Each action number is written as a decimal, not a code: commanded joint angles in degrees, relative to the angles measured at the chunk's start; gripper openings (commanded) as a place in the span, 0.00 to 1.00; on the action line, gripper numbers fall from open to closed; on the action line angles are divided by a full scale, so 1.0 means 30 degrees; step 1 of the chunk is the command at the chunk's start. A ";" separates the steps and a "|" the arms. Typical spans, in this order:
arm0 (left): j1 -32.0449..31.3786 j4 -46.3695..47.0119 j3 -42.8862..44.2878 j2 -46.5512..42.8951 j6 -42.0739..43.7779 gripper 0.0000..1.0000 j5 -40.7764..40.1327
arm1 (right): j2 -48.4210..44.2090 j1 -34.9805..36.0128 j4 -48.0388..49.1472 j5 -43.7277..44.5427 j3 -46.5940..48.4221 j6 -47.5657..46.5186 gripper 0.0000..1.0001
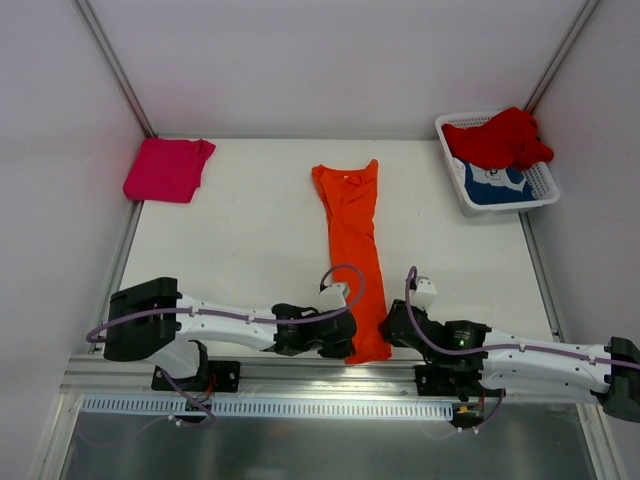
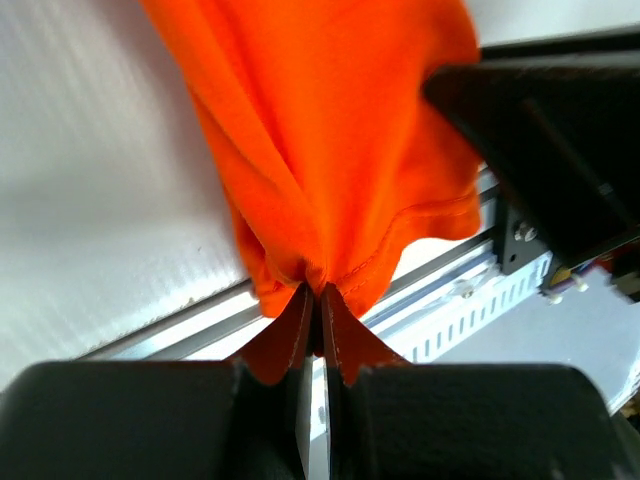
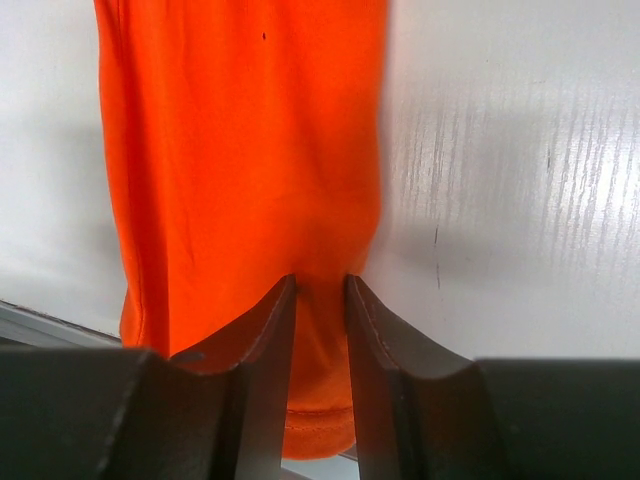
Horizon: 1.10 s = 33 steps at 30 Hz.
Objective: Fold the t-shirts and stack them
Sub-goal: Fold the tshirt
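The bright orange t-shirt (image 1: 350, 230) lies as a long narrow strip down the middle of the white table (image 1: 250, 230). My left gripper (image 1: 345, 340) is shut on its near hem, and the pinched cloth (image 2: 330, 150) hangs bunched from the jaws (image 2: 315, 290). My right gripper (image 1: 388, 328) sits at the hem's right corner. Its jaws (image 3: 320, 282) stand a little apart over the orange cloth (image 3: 240, 150). The magenta-pink t-shirt (image 1: 168, 168) lies folded at the far left. The red t-shirt (image 1: 500, 138) and the blue t-shirt (image 1: 495, 185) are in the basket.
The white lattice basket (image 1: 548, 185) stands at the far right corner. White walls close off the back and both sides. A metal rail (image 1: 300, 375) runs along the near edge, just under the hem, and shows in the left wrist view (image 2: 460, 290).
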 commanded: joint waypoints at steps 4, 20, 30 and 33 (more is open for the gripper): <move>-0.0922 -0.0809 -0.0817 -0.0754 -0.1592 0.06 -0.0399 | -0.0219 0.0053 -0.0008 0.0425 0.0092 -0.0370 0.30; -0.1039 -0.1629 -0.1286 -0.0989 -0.1065 0.85 -0.2770 | -0.0162 0.0053 0.0138 0.0307 0.0239 -0.0545 0.30; -0.0893 -0.0254 -0.1111 0.0680 -0.1153 0.78 -0.2596 | -0.1212 0.0053 -0.0505 0.0746 0.0297 -0.0516 0.30; -0.0805 0.0420 -0.1082 0.0886 -0.1036 0.76 -0.2537 | -0.1945 0.0053 -0.1121 0.1097 0.0356 -0.0516 0.30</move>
